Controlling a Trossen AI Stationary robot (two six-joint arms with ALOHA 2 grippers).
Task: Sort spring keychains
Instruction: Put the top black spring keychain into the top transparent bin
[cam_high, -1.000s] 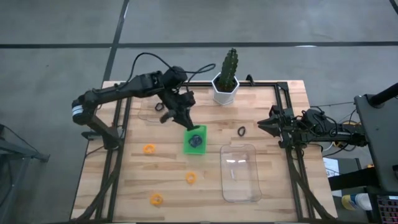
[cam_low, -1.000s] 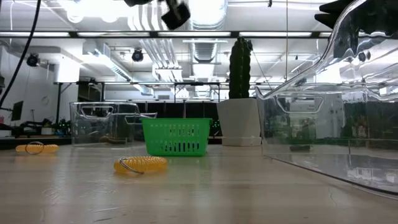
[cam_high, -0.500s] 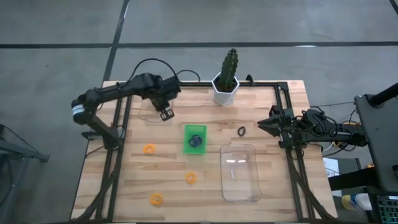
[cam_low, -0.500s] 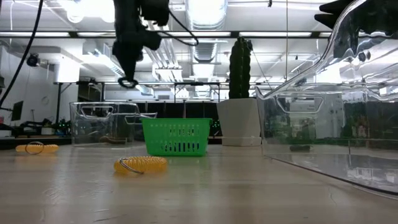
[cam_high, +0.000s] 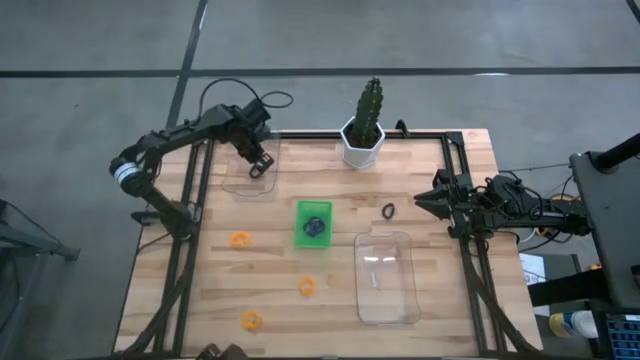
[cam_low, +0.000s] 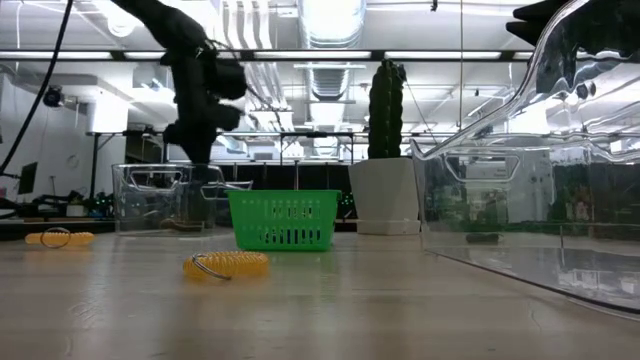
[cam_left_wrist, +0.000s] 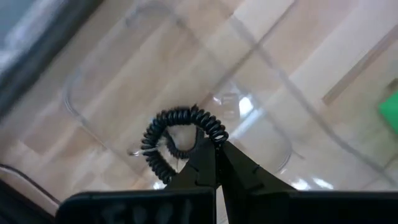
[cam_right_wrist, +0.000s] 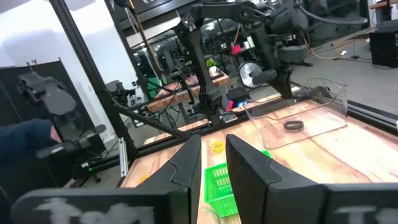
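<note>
left pincer (cam_left_wrist: 216, 148): fingers pressed together, pinching a black spring keychain (cam_left_wrist: 180, 138) | keychain: coiled loop hanging from the fingertips | below: clear plastic bin (cam_left_wrist: 261, 106) resting on the wooden worktop (cam_left_wrist: 348, 56) | green tray (cam_left_wrist: 390, 107): sliver at frame edge

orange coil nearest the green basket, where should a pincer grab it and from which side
Come straight down from above and pinch across one side of the ring. The orange coil lies flat on the bare wood, apart from the green basket and the clear bin, so nothing blocks a top approach. One finger can go in its open centre and one outside, closing on the springy band.
</note>
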